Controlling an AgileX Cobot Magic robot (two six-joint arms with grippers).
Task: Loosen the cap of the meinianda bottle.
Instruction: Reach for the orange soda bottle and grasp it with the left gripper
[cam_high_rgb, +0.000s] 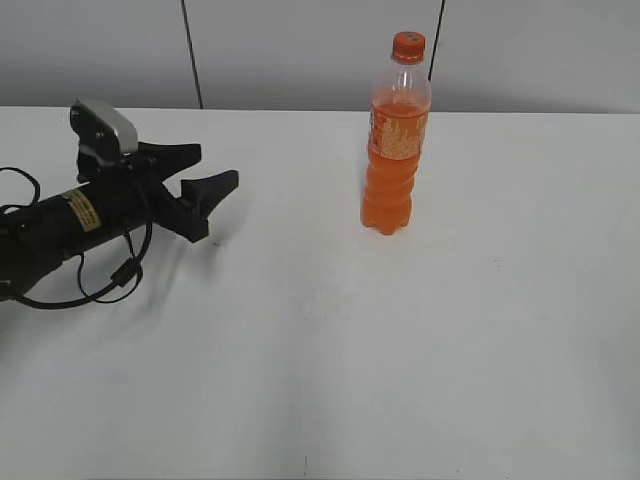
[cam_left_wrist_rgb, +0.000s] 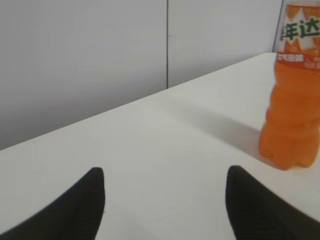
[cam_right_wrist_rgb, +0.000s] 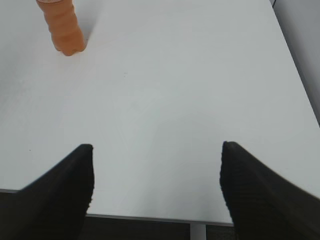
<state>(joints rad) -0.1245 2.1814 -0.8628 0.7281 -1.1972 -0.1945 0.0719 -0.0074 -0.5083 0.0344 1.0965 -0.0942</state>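
Upright toward the back of the white table (cam_high_rgb: 300, 380), the meinianda bottle (cam_high_rgb: 396, 160) stands alone, its cap (cam_high_rgb: 408, 45) seated on the neck and untouched. Low at the table's left side, the left gripper (cam_high_rgb: 205, 172) points toward it with jaws spread and nothing between them. The right gripper (cam_right_wrist_rgb: 155, 190), seen only from its own wrist camera, hangs wide apart and empty above the near table edge, well away from the bottle.

Judging from this, the job has not begun: one gripper should steady the body squarely at the label band while the other closes level on the cap's sides and turns. The bottle is clear plastic holding orange liquid, its lower half twisted and ribbed; the cap looks ribbed too, though that is hard to confirm at this range.
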